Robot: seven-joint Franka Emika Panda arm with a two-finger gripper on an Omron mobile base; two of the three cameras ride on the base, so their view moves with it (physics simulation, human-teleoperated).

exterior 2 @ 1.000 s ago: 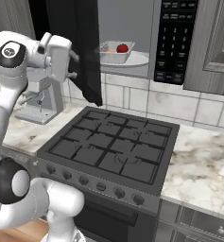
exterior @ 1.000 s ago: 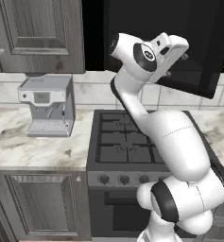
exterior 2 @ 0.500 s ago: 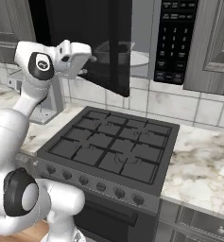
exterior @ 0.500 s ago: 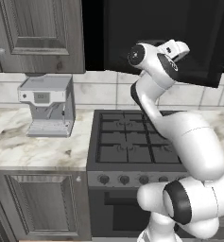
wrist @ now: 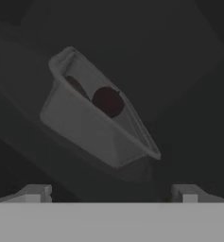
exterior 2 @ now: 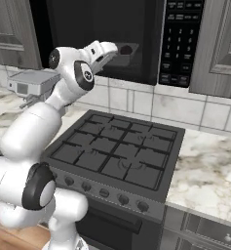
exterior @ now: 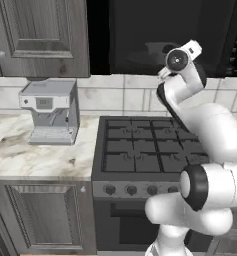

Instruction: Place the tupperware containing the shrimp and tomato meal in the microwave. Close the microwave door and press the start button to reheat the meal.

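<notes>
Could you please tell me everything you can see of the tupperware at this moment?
The tupperware is a small, shallow rectangular container of clear greyish plastic with a flared rim. It sits inside the microwave, seen dimly through the dark window of the shut microwave door. A round dark-red tomato lies in it; any shrimp are too dim to make out. Nothing grips it.
</notes>
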